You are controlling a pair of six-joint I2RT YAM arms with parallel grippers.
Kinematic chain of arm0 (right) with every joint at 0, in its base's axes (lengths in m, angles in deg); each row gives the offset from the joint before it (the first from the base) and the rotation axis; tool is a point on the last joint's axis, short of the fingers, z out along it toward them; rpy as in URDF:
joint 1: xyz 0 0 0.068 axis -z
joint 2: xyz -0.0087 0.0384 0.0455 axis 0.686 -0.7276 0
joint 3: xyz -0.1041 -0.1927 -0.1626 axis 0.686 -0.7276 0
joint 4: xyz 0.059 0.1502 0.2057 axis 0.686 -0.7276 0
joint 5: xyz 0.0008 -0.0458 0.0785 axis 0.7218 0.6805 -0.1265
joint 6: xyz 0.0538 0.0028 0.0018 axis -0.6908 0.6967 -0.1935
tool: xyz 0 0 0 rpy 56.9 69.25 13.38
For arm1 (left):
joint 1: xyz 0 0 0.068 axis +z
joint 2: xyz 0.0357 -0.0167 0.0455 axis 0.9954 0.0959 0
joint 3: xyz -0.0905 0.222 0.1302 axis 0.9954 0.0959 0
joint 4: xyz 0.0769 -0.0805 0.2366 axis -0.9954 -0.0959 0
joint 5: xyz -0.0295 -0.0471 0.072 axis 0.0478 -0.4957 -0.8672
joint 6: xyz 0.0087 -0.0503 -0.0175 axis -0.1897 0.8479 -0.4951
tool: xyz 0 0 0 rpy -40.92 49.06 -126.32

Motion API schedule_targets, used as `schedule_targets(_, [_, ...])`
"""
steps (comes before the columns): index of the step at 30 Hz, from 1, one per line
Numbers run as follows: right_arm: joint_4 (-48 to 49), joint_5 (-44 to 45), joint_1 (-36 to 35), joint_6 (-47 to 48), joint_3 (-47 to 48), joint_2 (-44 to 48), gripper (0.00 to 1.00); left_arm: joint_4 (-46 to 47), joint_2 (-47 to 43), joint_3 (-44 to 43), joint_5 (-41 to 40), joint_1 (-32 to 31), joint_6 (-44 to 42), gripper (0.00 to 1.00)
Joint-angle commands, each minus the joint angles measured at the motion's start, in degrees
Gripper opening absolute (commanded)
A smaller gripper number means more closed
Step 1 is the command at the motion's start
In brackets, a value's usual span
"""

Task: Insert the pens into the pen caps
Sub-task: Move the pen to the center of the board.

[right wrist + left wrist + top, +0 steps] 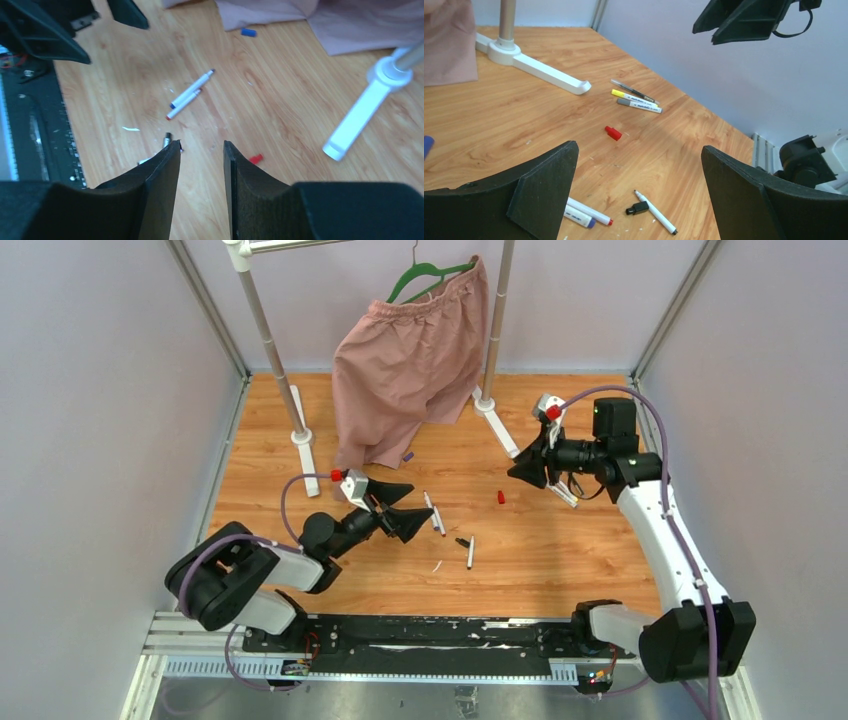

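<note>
Picking up one pen looked like the job, so the left gripper should drop straight down and pinch one barrel across its middle. Its jaws stood wide apart, low over the two pens. Seen from the top, the red cap lay at their three o'clock. The right gripper hung high, jaws a little apart, and it seemed empty.

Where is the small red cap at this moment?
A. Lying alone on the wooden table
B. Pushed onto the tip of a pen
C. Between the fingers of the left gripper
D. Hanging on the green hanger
A: the red cap lies by itself on the bare wooden table, and nothing touches it.
</note>
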Motion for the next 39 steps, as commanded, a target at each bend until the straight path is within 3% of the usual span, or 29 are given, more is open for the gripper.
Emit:
schedule_targets(1, [1.1, -12.4, 0.7, -4.8, 0.7, -1.1, 0.42, 2.4, 2.0, -1.4, 1.2, 0.7, 5.2, 1.00])
schedule_targets(6, [4.9, -12.5, 0.8, -4.1, -4.0, -0.8, 0.42, 1.5, 2.5, -1.3, 1.9, 1.1, 9.8, 1.00])
schedule_targets(12, [8.9, -8.5, 0.8, -4.8, -8.4, 0.9, 0.42, -9.3, -0.1, -2.0, 2.3, 0.8, 12.4, 1.00])
schedule_targets(15, [8.9, -6.9, 0.8, -4.8, -8.4, 0.8, 0.42, -20.5, -4.5, -3.3, -1.4, -2.7, 8.8, 1.00])
schedule_targets(18, [8.9, -4.7, 0.8, -4.8, -8.5, 0.7, 0.42, -39.6, -11.7, -7.5, -12.6, -10.1, 1.9, 1.00])
schedule_targets(21, [8.9, -2.6, 0.8, -4.8, -8.5, 1.0, 0.42, -47.9, -15.7, -9.1, -19.0, -14.7, -0.3, 1.00])
schedule_targets(28, [8.9, 0.4, 0.8, -4.7, -8.4, 1.6, 0.42, -48.4, -15.1, -9.2, -14.6, -17.3, 7.2, 1.00])
schedule_targets(32, [8.9, 0.8, 0.8, -4.8, -8.5, 1.7, 0.42, -45.6, -13.4, -8.4, -13.7, -19.2, 6.5, 0.99])
schedule_targets(39, [8.9, 1.1, 0.9, -4.7, -8.5, 1.6, 0.42, -52.0, -4.0, -14.3, -22.5, -25.7, 5.5, 0.78])
